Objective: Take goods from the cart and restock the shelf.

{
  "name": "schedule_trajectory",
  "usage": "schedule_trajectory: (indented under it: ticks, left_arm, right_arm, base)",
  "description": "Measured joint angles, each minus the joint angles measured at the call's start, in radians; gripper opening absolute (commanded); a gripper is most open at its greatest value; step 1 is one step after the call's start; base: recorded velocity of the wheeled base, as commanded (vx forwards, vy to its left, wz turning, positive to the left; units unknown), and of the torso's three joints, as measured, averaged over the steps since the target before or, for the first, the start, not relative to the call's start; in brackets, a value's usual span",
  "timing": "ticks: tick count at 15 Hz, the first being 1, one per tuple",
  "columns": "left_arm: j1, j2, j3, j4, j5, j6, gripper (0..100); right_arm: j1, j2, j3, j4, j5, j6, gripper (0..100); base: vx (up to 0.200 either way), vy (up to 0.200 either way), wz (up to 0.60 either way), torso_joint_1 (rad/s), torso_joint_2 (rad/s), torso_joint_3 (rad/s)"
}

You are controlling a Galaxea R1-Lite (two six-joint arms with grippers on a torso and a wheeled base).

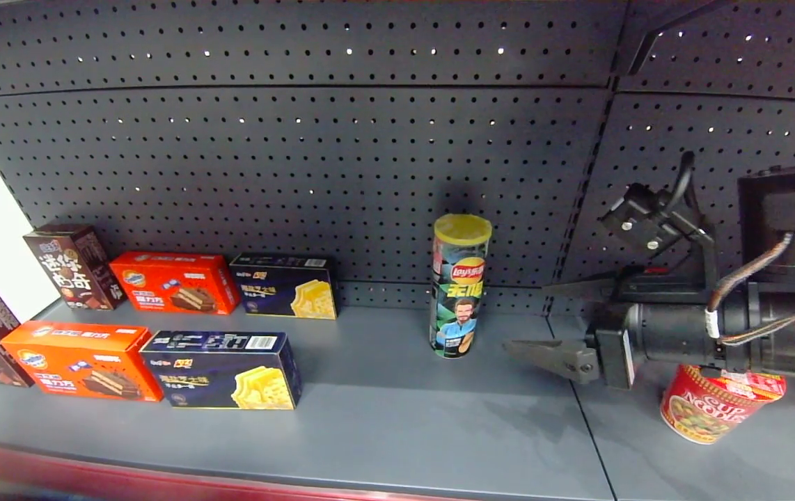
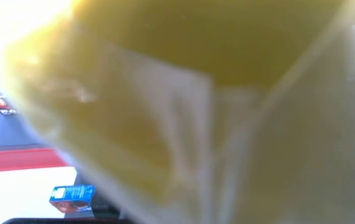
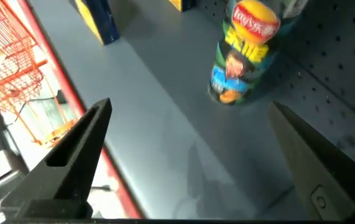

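Right gripper (image 1: 544, 323): jaws wide, nothing held

Head view: chip can (image 1: 460, 285) upright on the shelf (image 1: 397, 417), long axis vertical, just off the fingertips (image 1: 551, 353) toward the robot's left; right arm judged the nearer. Label: yellow lid, dark wrap, portrait; print left unread

Left wrist view: yellow blurred thing (image 2: 183, 93) close against the camera; left gripper's state cannot be told

Right wrist view: chip can (image 3: 245, 56) ahead of the spread fingers (image 3: 71, 162), apart from them

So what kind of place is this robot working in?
Probably a shop aisle, or a mock-up of one: a grey shelf with pegboard backing, snack boxes lined up facing out, a chip can and cup noodles, and an orange wire cart nearby.
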Motion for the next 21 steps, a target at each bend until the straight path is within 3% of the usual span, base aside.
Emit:
schedule_trajectory:
  ticks: [7,11,21]
  left_arm:
    - [0.000,0.000,-0.006,-0.002,-0.001,0.000,0]
    - [0.000,0.000,-0.007,-0.001,0.000,0.000,0]
    - [-0.002,0.000,0.000,0.000,-0.001,-0.001,0]
  right_arm:
    - [-0.084,0.156,-0.052,-0.084,0.093,-0.021,100]
    - [-0.149,0.231,-0.084,-0.166,0.267,-0.058,100]
    - [-0.194,0.376,-0.167,-0.219,0.346,-0.075,100]
  base:
    - [0.000,0.000,0.00,0.000,0.00,0.000]
    - [0.000,0.000,0.00,0.000,0.00,0.000]
    - [0.000,0.000,0.00,0.000,0.00,0.000]
